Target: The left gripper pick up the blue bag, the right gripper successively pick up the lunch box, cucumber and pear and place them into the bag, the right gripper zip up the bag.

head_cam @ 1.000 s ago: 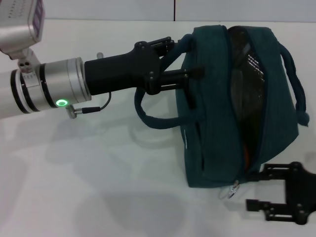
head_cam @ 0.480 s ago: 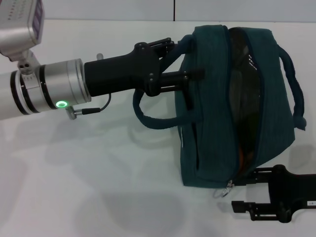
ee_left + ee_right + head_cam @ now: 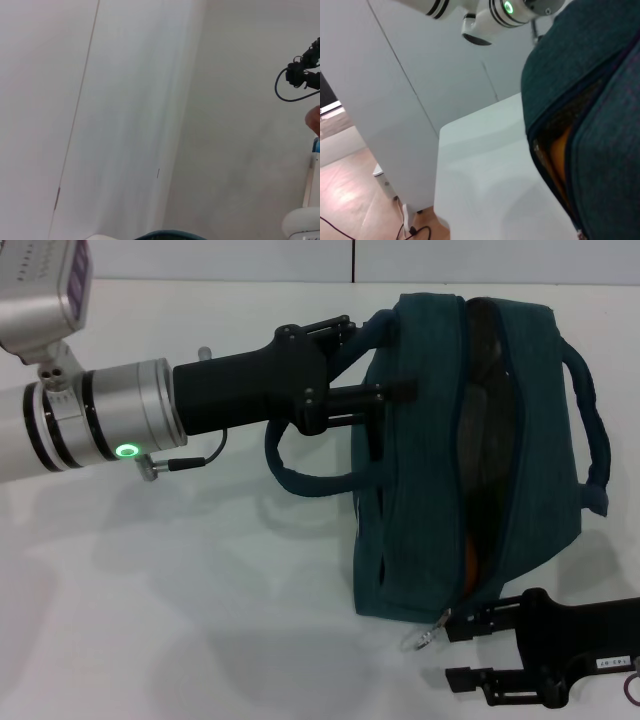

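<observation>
The blue bag (image 3: pixel 420 470) hangs by one rope handle clamped in the left gripper (image 3: pixel 345 365), its zipper partly undone. The pear (image 3: pixel 468 558) shows orange through the gap, just above the right gripper (image 3: pixel 465 652), whose fingers stand parted beside the metal zipper pull (image 3: pixel 425 637).

Looks like a lab or test room: plain white tabletop (image 3: pixel 200 620) w/ nothing homely on it, bare pale grey panelled walls (image 3: pixel 125 100), wood-look floor (image 3: pixel 355 200) w/ a loose black cable (image 3: pixel 415 231) trailing across it.
</observation>
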### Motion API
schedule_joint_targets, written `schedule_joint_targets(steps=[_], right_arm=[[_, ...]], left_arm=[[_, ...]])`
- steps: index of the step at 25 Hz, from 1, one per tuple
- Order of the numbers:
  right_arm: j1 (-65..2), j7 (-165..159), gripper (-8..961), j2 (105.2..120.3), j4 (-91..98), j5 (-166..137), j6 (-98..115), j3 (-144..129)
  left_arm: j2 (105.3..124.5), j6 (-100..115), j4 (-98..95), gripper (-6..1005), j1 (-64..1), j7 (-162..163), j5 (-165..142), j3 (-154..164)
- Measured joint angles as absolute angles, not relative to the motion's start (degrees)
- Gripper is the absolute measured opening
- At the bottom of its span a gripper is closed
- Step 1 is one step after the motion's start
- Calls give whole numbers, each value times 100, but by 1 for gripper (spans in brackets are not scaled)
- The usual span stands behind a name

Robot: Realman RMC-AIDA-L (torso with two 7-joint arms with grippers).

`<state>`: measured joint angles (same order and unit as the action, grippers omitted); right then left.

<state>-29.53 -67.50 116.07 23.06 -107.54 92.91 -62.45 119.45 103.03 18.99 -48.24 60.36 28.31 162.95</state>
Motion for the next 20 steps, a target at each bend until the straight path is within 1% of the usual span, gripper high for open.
schedule_joint_targets(steps=[13, 20], right_arm=[[-2974, -6706, 511, 11611, 2313, -10292, 9313, -6353], [-2993, -6733, 508, 11619, 2333, -10048, 9147, -6825]], left_arm=[[11944, 10298, 1898, 770, -4829, 6038, 2866, 16294], [11944, 10292, 1899, 769, -4842, 6038, 2904, 16295]])
